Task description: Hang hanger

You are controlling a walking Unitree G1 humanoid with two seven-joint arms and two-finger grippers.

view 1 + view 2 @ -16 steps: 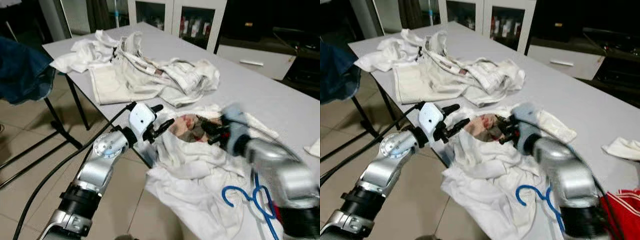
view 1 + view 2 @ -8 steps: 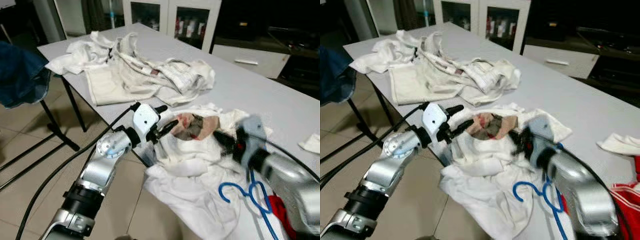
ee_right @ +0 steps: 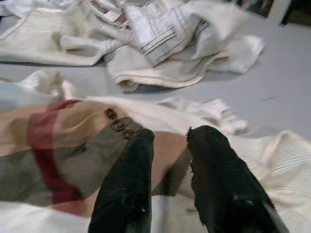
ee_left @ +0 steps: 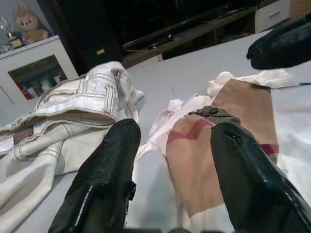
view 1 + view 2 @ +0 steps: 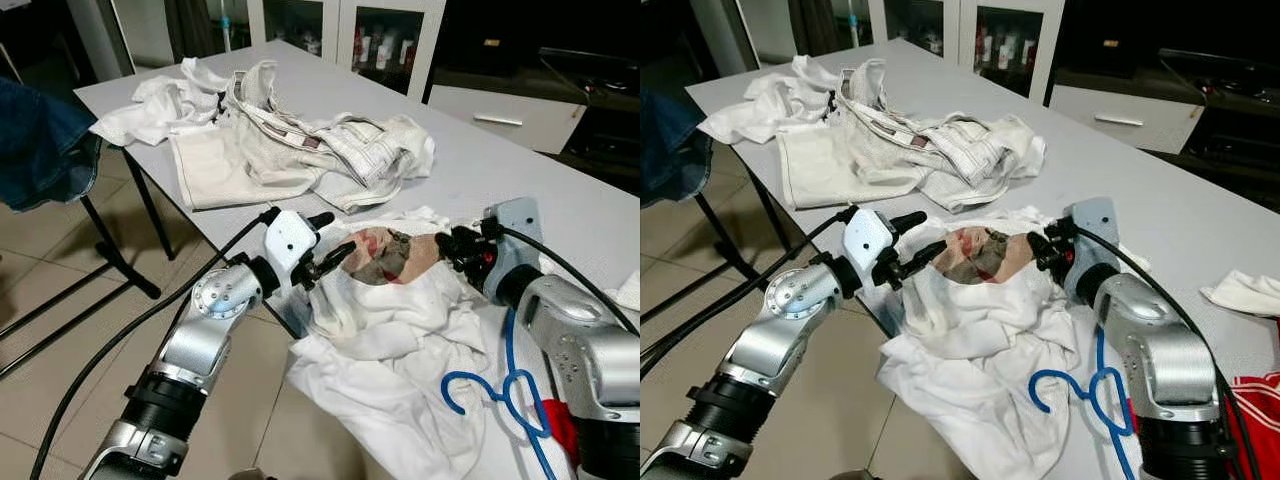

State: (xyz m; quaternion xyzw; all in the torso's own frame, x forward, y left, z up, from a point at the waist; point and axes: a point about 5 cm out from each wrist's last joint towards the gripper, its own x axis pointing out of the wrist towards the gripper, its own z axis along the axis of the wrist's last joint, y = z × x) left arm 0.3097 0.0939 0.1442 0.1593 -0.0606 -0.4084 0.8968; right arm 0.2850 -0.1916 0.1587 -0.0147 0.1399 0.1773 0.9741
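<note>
A blue plastic hanger (image 5: 497,387) lies on a crumpled white garment (image 5: 400,340) at the near table edge. The garment's plaid-lined collar (image 5: 385,255) faces up between my two grippers. My left gripper (image 5: 328,238) is open at the collar's left side, its fingers (image 4: 109,165) spread wide with nothing between them. My right gripper (image 5: 447,243) rests at the collar's right edge. In the right wrist view its fingers (image 3: 126,189) stand a narrow gap apart just over the plaid cloth (image 3: 73,141) and its buttons.
A heap of cream garments (image 5: 300,150) covers the far left of the grey table (image 5: 520,190). Blue denim (image 5: 40,140) hangs on a stand to the left. A red cloth (image 5: 1260,405) and a white cloth (image 5: 1240,290) lie at the right. Cabinets (image 5: 390,40) stand behind.
My right gripper drew back to the right from the collar's middle, then settled at its right edge. The left gripper kept its place and stayed open. The view shifted slightly.
</note>
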